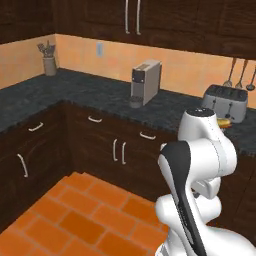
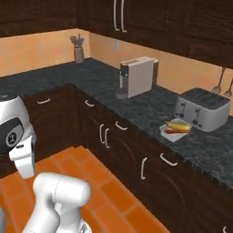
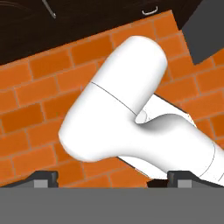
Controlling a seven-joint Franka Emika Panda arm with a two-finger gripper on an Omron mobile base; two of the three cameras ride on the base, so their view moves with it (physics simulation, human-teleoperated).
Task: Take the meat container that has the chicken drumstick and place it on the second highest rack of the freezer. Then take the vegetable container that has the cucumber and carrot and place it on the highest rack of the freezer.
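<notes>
— What do we count on the worktop [image 2: 136, 107]?

— We see one vegetable container [image 2: 175, 128], a shallow light tray just in front of the toaster [image 2: 202, 109], near the worktop's front edge. In it lie one cucumber [image 2: 178, 124] and one carrot [image 2: 174, 131], side by side. From the left base view we catch just a bit of that tray [image 1: 224, 122] past the arm.

— What else?

— One coffee machine [image 2: 137, 76], well apart from the tray, and one utensil holder [image 2: 79, 54] in the far corner. Three utensils [image 1: 241, 75] hang on the wall above the toaster.

— And the claw [image 3: 112, 179]?

— Its two finger tips [image 3: 43, 178] stand far apart at the bottom of the hand view, gripping nothing, over the orange tiled floor [image 3: 30, 109].
</notes>
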